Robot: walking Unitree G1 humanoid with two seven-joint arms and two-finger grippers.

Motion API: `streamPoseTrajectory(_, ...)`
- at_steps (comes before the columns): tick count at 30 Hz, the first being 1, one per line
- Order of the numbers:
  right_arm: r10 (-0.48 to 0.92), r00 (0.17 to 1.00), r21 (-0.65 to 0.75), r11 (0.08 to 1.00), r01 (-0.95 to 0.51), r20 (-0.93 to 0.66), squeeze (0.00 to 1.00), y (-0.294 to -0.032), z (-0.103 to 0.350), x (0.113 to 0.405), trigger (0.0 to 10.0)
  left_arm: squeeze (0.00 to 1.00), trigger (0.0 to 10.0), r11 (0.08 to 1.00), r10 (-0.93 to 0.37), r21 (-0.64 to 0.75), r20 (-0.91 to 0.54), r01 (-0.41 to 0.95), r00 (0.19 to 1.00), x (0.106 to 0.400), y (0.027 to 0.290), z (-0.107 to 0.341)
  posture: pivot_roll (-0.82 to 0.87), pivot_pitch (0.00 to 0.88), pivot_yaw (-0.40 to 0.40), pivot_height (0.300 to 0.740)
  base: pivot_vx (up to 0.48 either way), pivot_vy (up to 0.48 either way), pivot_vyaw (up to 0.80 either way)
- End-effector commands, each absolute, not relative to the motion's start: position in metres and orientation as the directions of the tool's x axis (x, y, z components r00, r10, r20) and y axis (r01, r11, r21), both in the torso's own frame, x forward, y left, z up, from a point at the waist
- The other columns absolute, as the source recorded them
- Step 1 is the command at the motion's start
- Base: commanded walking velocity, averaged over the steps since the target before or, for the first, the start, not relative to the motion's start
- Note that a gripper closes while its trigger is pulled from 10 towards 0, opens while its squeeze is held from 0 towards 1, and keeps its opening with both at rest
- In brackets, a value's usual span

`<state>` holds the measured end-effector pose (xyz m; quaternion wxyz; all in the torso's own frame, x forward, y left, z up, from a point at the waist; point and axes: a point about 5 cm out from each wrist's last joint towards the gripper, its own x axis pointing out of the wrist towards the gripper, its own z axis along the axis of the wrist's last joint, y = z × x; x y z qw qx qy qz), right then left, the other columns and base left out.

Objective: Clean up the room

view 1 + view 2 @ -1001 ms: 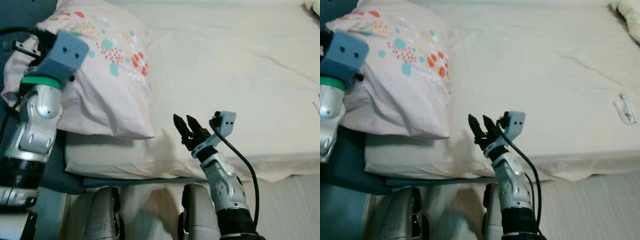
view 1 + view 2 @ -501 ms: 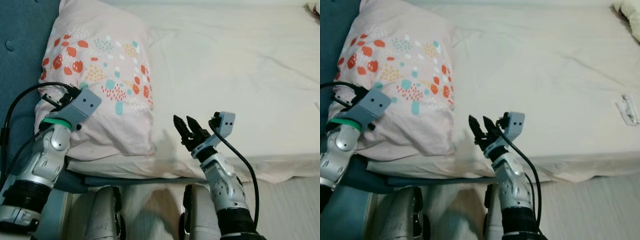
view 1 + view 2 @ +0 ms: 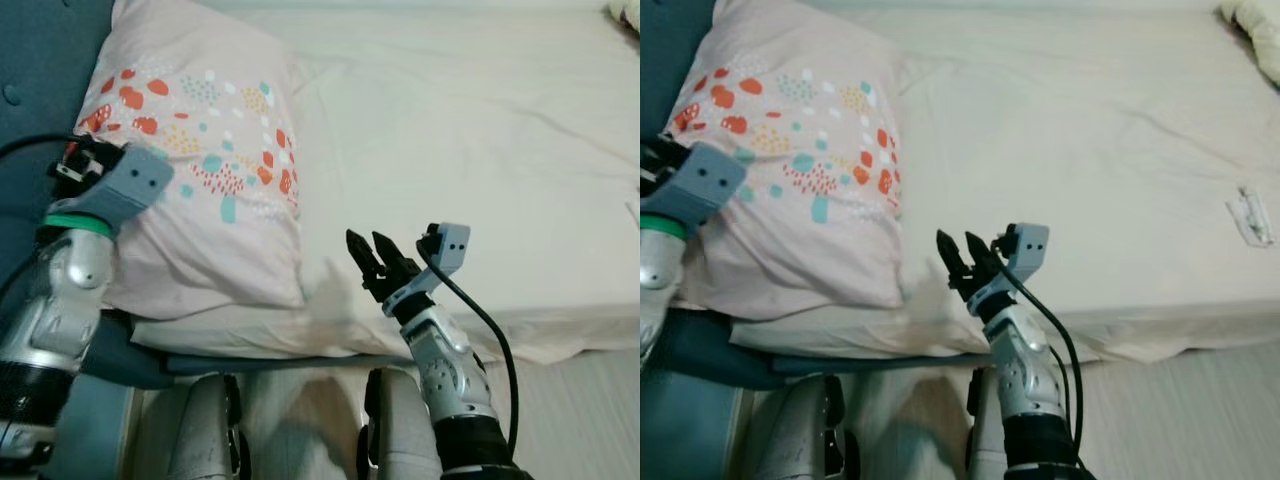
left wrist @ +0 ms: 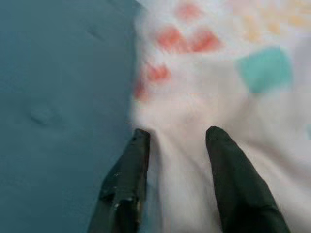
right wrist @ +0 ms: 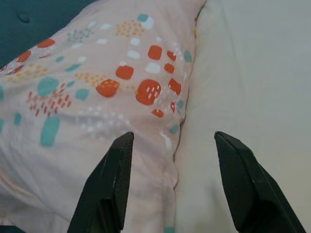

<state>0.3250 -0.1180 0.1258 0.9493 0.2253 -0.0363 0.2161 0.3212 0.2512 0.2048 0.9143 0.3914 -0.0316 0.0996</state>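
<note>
The cream bed [image 3: 480,130] is seen as before. The pink patterned pillow [image 3: 200,170] lies at its head end against the teal headboard [image 3: 40,50], settled slightly lower than half a second ago. The left gripper [image 4: 177,141] has been lowered along the pillow's headboard-side edge, its fingers [image 4: 228,170] parted around a fold of fabric. The right gripper [image 3: 375,255] is unchanged above the bed's near edge, fingers spread, empty.
</note>
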Motion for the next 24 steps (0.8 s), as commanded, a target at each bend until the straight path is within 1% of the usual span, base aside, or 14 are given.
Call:
streamPoseTrajectory(1, 0.402, 0.904, 0.425, 0.8, -0.424, 0.145, 0.0, -0.117, 0.118, 0.322, 10.0, 0.0, 10.0, 0.752, 0.129, 0.649, 0.021, -0.112, 0.991, 0.315, 0.257, 0.194, 0.07, 0.141, 0.053, 0.595, 0.0, 0.0, 0.0)
streamPoseTrajectory(2, 0.407, 0.902, 0.423, 0.799, -0.427, 0.142, 0.0, -0.116, 0.117, 0.323, 10.0, 0.0, 10.0, 0.825, 0.077, 0.564, -0.043, -0.039, 0.996, 0.31, 0.259, 0.19, 0.08, 0.138, 0.049, 0.595, 0.0, 0.0, 0.0)
streamPoseTrajectory(6, 0.413, 0.9, 0.42, 0.798, -0.431, 0.139, 0.0, -0.116, 0.117, 0.324, 10.0, 0.0, 10.0, 0.9, 0.005, 0.436, -0.063, 0.023, 0.998, 0.305, 0.259, 0.19, 0.08, 0.137, 0.046, 0.595, 0.0, 0.0, 0.0)
streamPoseTrajectory(7, 0.416, 0.898, 0.419, 0.796, -0.437, 0.145, 0.0, -0.114, 0.12, 0.325, 10.0, 0.0, 10.0, 0.946, -0.035, 0.323, 0.051, 0.016, 0.998, 0.307, 0.246, 0.206, 0.08, 0.131, 0.038, 0.595, 0.0, 0.0, 0.0)
streamPoseTrajectory(8, 0.416, 0.898, 0.419, 0.796, -0.437, 0.145, 0.0, -0.114, 0.12, 0.325, 10.0, 0.0, 10.0, 0.946, -0.035, 0.323, 0.051, 0.016, 0.998, 0.307, 0.246, 0.206, 0.08, 0.131, 0.038, 0.595, 0.0, 0.0, 0.0)
streamPoseTrajectory(9, 0.418, 0.896, 0.418, 0.795, -0.44, 0.149, 0.0, -0.113, 0.121, 0.326, 10.0, 0.0, 10.0, 0.969, -0.049, 0.246, 0.136, 0.014, 0.989, 0.308, 0.238, 0.218, 0.08, 0.131, 0.038, 0.595, 0.0, 0.0, 0.0)
streamPoseTrajectory(11, 0.418, 0.896, 0.418, 0.795, -0.44, 0.149, 0.0, -0.113, 0.121, 0.326, 10.0, 0.0, 10.0, 0.969, -0.049, 0.246, 0.136, 0.014, 0.989, 0.308, 0.238, 0.218, 0.08, 0.131, 0.038, 0.595, 0.0, 0.0, 0.0)
streamPoseTrajectory(12, 0.384, 0.898, 0.379, 0.814, -0.44, 0.217, 0.0, -0.115, 0.136, 0.322, 10.0, 0.0, 10.0, 0.975, -0.025, 0.213, 0.403, -0.067, 0.915, 0.31, 0.196, 0.257, 0.06, 0.091, 0.022, 0.595, 0.0, 0.0, 0.0)
streamPoseTrajectory(14, 0.384, 0.898, 0.379, 0.814, -0.44, 0.217, 0.0, -0.115, 0.136, 0.322, 10.0, 0.0, 10.0, 0.975, -0.025, 0.213, 0.403, -0.067, 0.915, 0.31, 0.196, 0.257, 0.06, 0.091, 0.022, 0.595, 0.0, 0.0, 0.0)
streamPoseTrajectory(16, 0.344, 0.897, 0.338, 0.839, -0.426, 0.276, 0.0, -0.12, 0.151, 0.315, 10.0, 0.0, 10.0, 0.969, -0.051, 0.229, 0.565, -0.097, 0.823, 0.307, 0.161, 0.283, 0.04, 0.077, 0.016, 0.595, 0.0, 0.0, 0.0)
streamPoseTrajectory(18, 0.334, 0.897, 0.325, 0.847, -0.421, 0.291, 0.0, -0.122, 0.155, 0.312, 10.0, 0.0, 10.0, 0.969, -0.071, 0.233, 0.592, -0.086, 0.803, 0.306, 0.152, 0.288, 0.04, 0.077, 0.016, 0.595, 0.0, 0.0, 0.0)
streamPoseTrajectory(22, 0.31, 0.899, 0.243, 0.888, -0.39, 0.308, 0.0, -0.127, 0.158, 0.308, 10.0, 0.0, 10.0, 0.966, -0.154, 0.259, 0.496, 0.024, 0.855, 0.31, 0.14, 0.266, 0.01, 0.063, 0.024, 0.595, 0.0, 0.0, 0.0)
streamPoseTrajectory(23, 0.261, 0.917, 0.186, 0.927, -0.326, 0.302, 0.0, -0.134, 0.157, 0.309, 10.0, 0.0, 10.0, 0.967, -0.197, 0.224, 0.376, 0.117, 0.905, 0.311, 0.139, 0.243, 0.01, 0.058, 0.024, 0.6, 0.0, 0.0, 0.0)
streamPoseTrajectory(24, 0.219, 0.928, 0.185, 0.941, -0.282, 0.302, 0.0, -0.14, 0.156, 0.31, 10.0, 0.0, 10.0, 0.974, -0.188, 0.182, 0.32, 0.135, 0.929, 0.312, 0.141, 0.232, 0.01, 0.051, 0.026, 0.604, 0.0, 0.0, 0.0)
